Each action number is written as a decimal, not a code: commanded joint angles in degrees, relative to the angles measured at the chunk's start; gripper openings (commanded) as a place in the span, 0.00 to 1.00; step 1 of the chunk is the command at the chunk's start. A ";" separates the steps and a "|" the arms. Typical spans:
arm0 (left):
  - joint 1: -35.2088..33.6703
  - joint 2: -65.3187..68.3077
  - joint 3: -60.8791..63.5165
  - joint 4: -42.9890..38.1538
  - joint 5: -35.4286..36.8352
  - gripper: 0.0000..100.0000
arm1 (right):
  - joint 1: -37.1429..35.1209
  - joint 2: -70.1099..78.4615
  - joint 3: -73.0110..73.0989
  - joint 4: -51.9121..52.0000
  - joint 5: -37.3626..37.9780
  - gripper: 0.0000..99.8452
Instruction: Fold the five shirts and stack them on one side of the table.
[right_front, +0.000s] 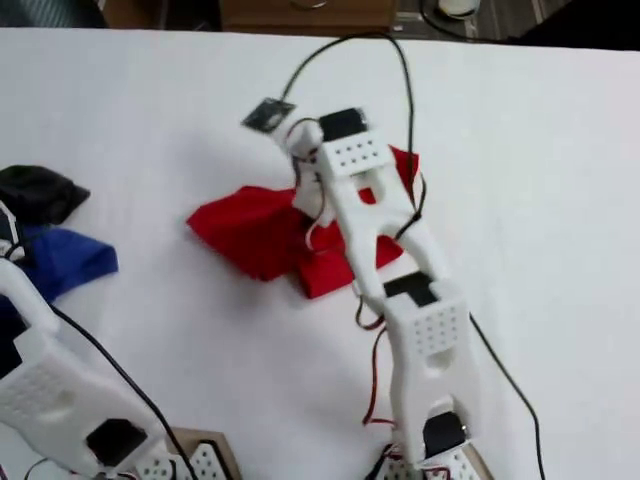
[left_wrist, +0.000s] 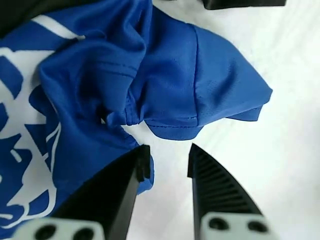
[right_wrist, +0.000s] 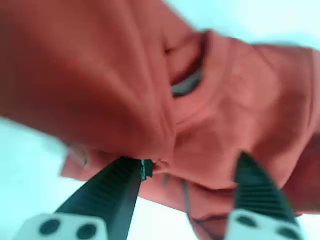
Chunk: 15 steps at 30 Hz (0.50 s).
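Observation:
A crumpled red shirt (right_front: 262, 232) lies in the middle of the white table. The right arm stretches over it, and my right gripper (right_wrist: 192, 167) hangs open just above the red shirt (right_wrist: 120, 85), its collar between the two fingers. At the table's left edge lie a blue shirt (right_front: 62, 259) with white print and a black shirt (right_front: 38, 190) behind it. My left gripper (left_wrist: 169, 159) is open over the edge of the blue shirt (left_wrist: 150, 75), holding nothing. The left arm (right_front: 50, 390) sits at the near left.
The white table (right_front: 540, 150) stretches wide to the right and at the back. Black and red cables (right_front: 400, 80) run along the right arm. The arm bases (right_front: 200, 460) stand at the near edge. A dark object (left_wrist: 245, 4) lies beyond the blue shirt.

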 joint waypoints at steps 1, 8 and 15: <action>0.62 -0.44 -2.24 0.09 -0.18 0.15 | -4.62 -8.84 -0.26 2.33 0.79 0.31; -1.76 -0.44 -2.42 -0.09 -0.18 0.15 | -14.46 -18.42 12.40 2.59 2.64 0.30; -7.56 -0.44 -2.42 -1.93 -0.53 0.15 | -16.75 -28.18 35.43 -8.40 3.52 0.30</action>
